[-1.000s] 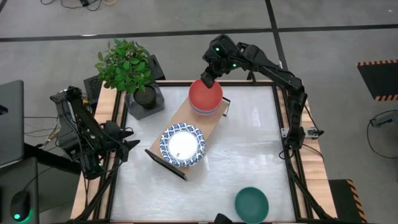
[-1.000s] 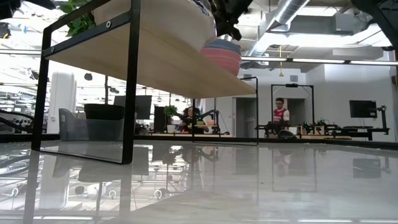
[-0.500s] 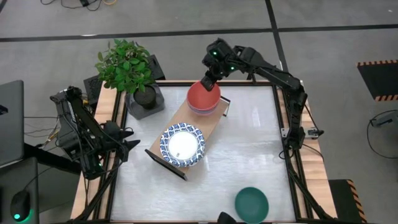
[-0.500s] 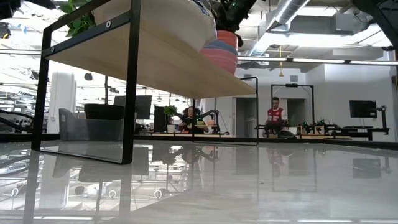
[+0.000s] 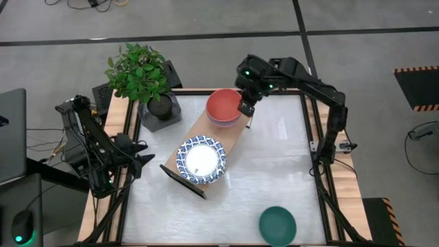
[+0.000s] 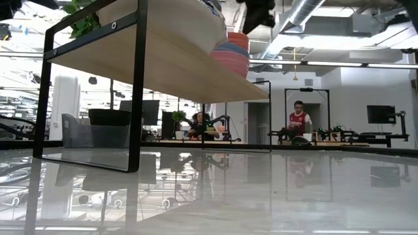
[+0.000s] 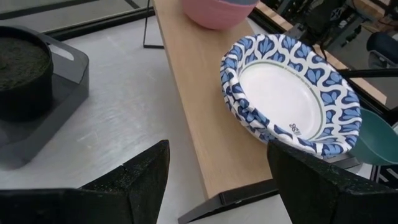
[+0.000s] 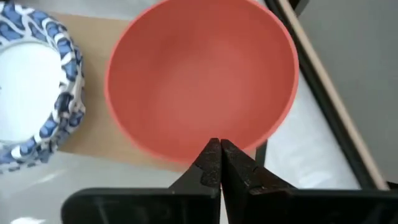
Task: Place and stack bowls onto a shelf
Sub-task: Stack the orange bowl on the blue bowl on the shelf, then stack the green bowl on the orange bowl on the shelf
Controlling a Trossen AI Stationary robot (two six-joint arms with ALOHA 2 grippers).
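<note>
Stacked at the far end of the low light-wood shelf with black metal frame ends (image 5: 218, 140): the plain round red bowl (image 5: 225, 104), nested on a slate-blue bowl, with a pink bowl beneath. At the near end of the same board, a pile of shallow white dishes with blue patterned rims (image 5: 202, 159). Alone on the pale tabletop (image 5: 288, 165), well apart from the shelf near the front edge: the teal green bowl (image 5: 277, 224), not yet shelved.

Right gripper (image 5: 245, 108) hanging just beside the red bowl's rim on the table side, fingers pressed together and holding nothing, as seen in the right wrist view (image 8: 217, 163). Left gripper (image 5: 143, 158) parked at the table's left edge, fingers (image 7: 134, 180) spread wide apart, empty, facing the patterned dishes.

Likely handling of the teal bowl: light, rigid, smooth-walled, so prone to sliding or spinning if nudged. Best hold probably a pinch across the rim, one finger inside and one outside, then kept level for lowering into the red bowl. Stack already three high; a careless drop could tip it off the narrow board.
</note>
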